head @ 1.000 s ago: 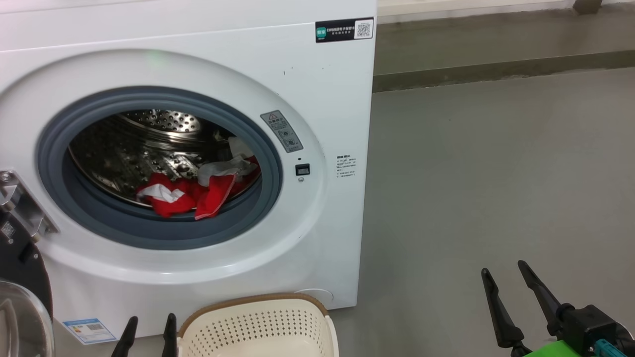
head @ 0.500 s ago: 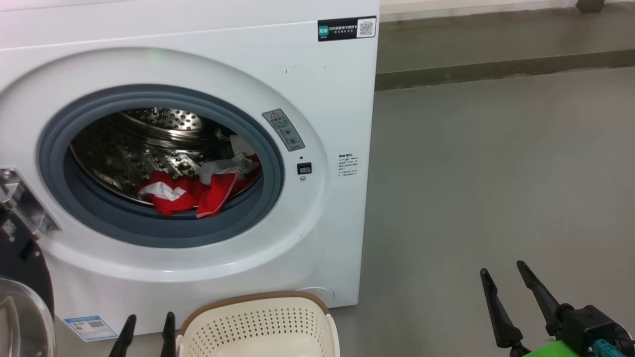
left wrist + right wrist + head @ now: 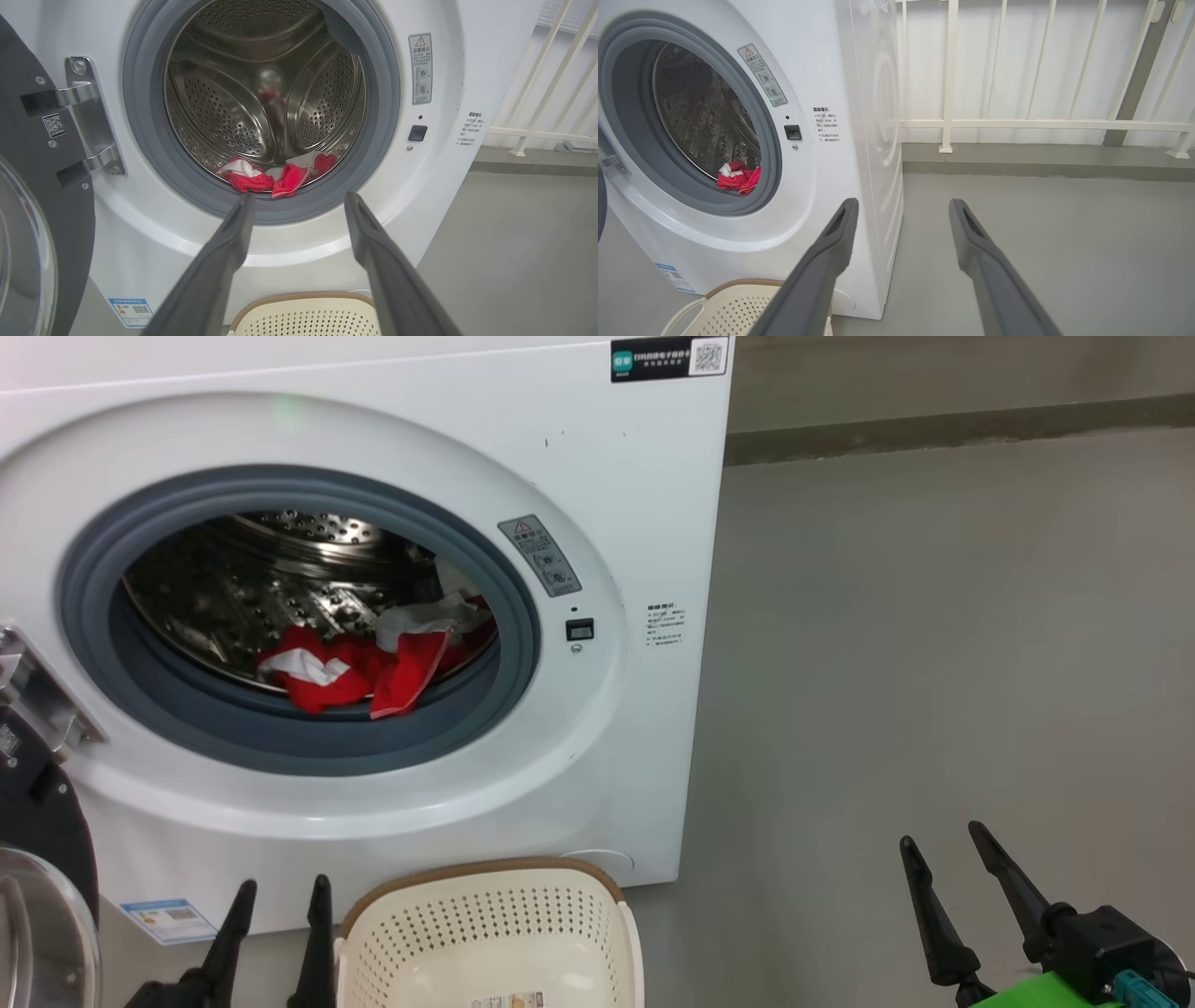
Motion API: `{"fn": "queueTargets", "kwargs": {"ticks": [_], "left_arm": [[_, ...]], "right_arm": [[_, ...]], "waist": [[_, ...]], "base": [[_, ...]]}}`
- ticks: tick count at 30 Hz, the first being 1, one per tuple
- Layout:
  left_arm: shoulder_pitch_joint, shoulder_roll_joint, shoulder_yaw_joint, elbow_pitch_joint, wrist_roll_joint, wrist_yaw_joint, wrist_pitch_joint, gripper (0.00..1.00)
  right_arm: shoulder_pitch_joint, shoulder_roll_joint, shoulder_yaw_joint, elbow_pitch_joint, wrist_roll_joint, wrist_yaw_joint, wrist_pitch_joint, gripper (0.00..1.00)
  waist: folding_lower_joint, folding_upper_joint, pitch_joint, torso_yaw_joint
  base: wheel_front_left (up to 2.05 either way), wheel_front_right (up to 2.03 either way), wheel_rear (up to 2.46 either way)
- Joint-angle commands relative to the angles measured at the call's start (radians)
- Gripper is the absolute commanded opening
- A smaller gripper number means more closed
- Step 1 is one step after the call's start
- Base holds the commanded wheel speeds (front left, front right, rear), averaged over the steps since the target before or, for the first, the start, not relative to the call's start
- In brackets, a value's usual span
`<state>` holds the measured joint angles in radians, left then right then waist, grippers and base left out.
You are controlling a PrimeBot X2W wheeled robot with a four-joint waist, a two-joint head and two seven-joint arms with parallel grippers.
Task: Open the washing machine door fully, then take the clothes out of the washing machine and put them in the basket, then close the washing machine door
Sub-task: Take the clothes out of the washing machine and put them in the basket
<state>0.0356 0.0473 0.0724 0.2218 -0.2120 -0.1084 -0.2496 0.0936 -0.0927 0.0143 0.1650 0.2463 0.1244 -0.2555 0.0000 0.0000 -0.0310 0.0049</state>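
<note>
Clothes are lying mid-frame in the washer. Left gripper and right gripper are hanging spread, empty. Reaching low seems best.

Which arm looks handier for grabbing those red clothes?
Probably left: the left jaws, open, aim straight at the clothes in the washing machine; the right jaws aim at floor beside it.

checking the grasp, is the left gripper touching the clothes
Apart: head view shows the left gripper low beside the basket, the clothes up inside the drum.

Grey floor, white washing machine standing on it, cream basket in front
</note>
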Motion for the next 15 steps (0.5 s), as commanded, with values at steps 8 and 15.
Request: {"fn": "queueTargets", "kwargs": {"ticks": [8,15], "left_arm": [[-0.157,0.004,0.007,0.024,0.024,0.046,-0.012,1.00],[-0.299,0.004,0.013,0.085,0.030,0.083,-0.012,1.00]], "right_arm": [[-0.072,-0.023,0.041,-0.027,0.004,0.006,-0.006,1.00],[-0.116,-0.033,0.052,-0.040,0.005,0.006,-0.006,1.00]], "waist": [[0.0000,0.0000,0.074,0.014],[0.0000,0.0000,0.169,0.022]], "base": [[0.00,0.00,0.00],[0.00,0.00,0.00]]}}
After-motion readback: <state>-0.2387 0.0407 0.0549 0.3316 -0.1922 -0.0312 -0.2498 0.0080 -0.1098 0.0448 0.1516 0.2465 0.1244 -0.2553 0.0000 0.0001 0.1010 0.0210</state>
